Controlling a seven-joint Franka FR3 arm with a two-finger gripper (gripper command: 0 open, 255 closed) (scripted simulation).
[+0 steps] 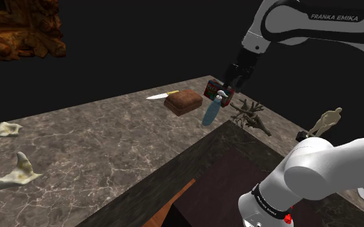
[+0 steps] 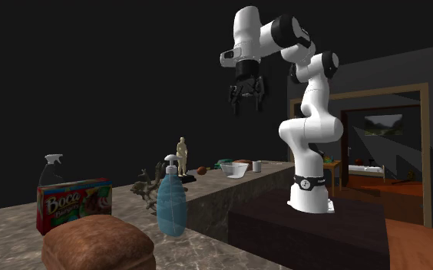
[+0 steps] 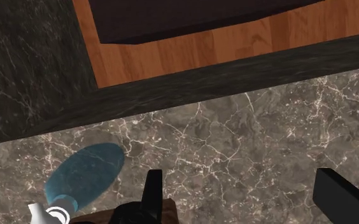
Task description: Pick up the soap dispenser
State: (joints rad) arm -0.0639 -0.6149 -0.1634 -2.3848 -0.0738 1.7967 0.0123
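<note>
Item: soap dispenser (image 2: 171,201), blue, upright on marble counter (image 2: 215,249), well below gripper (image 2: 246,103) & outside its gap; jaws spread, empty; risk: straight descent w/o recentring puts a finger (image 3: 151,191) on the pump (image 2: 171,161), tipping bottle.

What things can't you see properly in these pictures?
- Soap dispenser: in the wrist view, the picture's edge cuts off its white pump.
- Spray bottle: in the second exterior view, the colourful box hides its lower part.
- Brown block: that same view's bottom edge cuts it off.
- Figurine: in the shoulder view, it is too small and dim to make out its face.
</note>
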